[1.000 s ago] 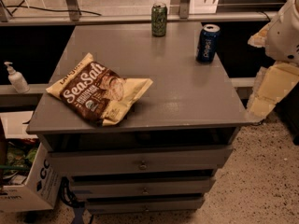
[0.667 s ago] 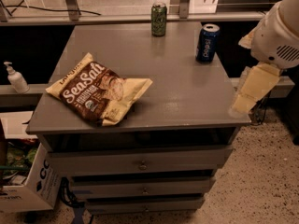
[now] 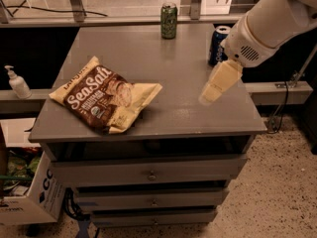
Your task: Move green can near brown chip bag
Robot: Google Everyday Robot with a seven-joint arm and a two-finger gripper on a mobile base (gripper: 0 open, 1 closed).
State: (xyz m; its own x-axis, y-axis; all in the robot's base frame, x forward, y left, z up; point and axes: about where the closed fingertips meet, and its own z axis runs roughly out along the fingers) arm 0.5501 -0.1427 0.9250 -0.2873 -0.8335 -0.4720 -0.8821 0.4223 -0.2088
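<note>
The grey table (image 3: 168, 68) carries the brown chip bag (image 3: 106, 100) flat at its front left. The pincer (image 3: 209, 95) hovers over the table's right side, having swung in from beyond the edge, touching nothing; it is wide apart. The green can (image 3: 169, 21) stands unmoved at the far edge, well apart from the bag.

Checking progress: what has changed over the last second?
The gripper has swung left from right of the table to above its top, its arm now partly covering the blue can. The green can, blue can and brown chip bag stayed put.
</note>
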